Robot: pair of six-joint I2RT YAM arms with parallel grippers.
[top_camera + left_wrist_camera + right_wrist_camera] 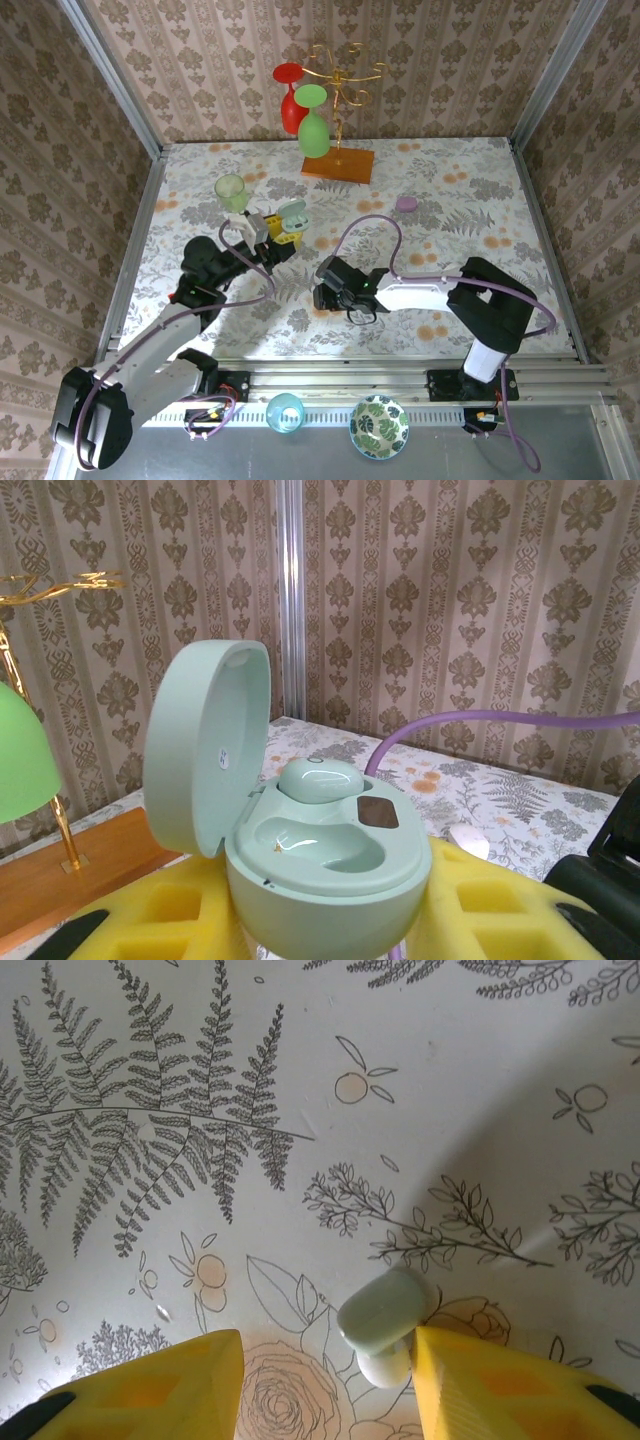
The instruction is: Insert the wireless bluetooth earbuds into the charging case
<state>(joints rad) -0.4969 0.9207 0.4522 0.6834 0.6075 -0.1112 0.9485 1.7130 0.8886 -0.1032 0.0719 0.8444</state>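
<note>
My left gripper (277,232) (325,925) is shut on the pale green charging case (330,880) (292,214), gripping its base between the yellow fingers (490,890). The lid (205,745) stands open. One green earbud (320,779) sits in the far slot; the near slot (320,842) is bare. My right gripper (336,290) (328,1345) hangs open low over the table. Another earbud (383,1320), green with a white tip, lies on the cloth between the fingers, touching the inner side of the right fingertip (440,1360).
A gold glass rack on an orange base (338,165) holds a red and a green glass at the back. A green cup (231,190) stands behind the left gripper and a purple case (406,203) lies at back right. Purple cables cross the table.
</note>
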